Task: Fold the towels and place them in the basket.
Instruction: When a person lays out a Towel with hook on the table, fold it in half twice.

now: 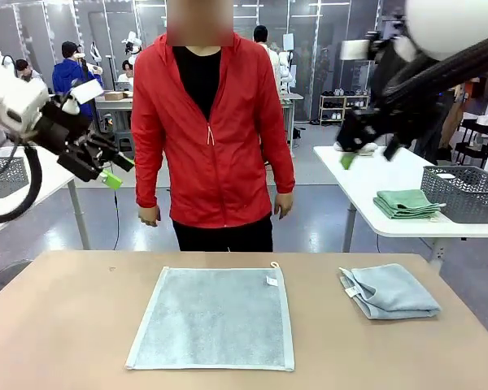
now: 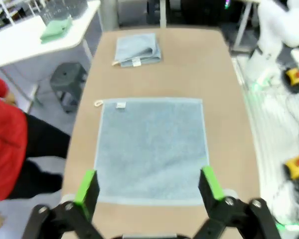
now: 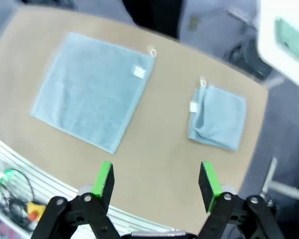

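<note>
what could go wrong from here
1. The spread towel lies flat on the table, so the open left pincer or right pincer may scrape the wood or miss its edge.
2. The folded towel sits near the table's side edge; a careless sweep could nudge it off or undo it.
</note>
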`<state>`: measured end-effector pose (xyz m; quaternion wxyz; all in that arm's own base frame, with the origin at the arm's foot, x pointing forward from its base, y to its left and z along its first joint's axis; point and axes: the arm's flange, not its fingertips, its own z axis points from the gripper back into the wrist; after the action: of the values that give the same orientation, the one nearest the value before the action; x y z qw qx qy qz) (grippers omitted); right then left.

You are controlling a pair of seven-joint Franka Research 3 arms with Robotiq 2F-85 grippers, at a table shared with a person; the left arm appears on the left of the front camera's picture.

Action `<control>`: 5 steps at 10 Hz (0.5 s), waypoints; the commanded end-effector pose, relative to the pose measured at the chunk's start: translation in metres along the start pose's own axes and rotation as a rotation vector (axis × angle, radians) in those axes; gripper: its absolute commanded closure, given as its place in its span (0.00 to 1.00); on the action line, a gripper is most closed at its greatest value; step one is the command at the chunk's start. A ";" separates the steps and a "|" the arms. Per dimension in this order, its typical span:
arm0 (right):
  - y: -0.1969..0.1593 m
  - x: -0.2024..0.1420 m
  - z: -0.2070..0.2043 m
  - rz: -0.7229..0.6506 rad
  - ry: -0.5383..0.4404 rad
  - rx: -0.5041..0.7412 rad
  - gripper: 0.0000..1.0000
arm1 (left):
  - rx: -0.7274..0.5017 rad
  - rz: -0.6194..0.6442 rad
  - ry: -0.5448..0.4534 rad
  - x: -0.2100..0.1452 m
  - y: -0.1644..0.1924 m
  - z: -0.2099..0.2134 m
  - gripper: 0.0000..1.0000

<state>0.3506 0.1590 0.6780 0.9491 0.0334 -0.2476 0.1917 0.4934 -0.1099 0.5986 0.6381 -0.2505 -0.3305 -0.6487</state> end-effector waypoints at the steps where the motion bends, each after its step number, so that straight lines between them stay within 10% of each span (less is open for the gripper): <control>1: 0.036 0.017 -0.012 0.254 -0.027 0.115 0.15 | 0.053 0.017 0.222 0.042 -0.036 -0.009 0.00; 5: 0.109 0.006 -0.058 0.694 0.067 0.174 0.15 | 0.113 -0.060 0.440 0.080 -0.097 -0.043 0.00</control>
<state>0.3343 0.2760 0.6383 0.8527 0.0430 -0.2034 0.4791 0.4046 -0.1933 0.6321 0.6745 -0.0874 -0.2370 -0.6937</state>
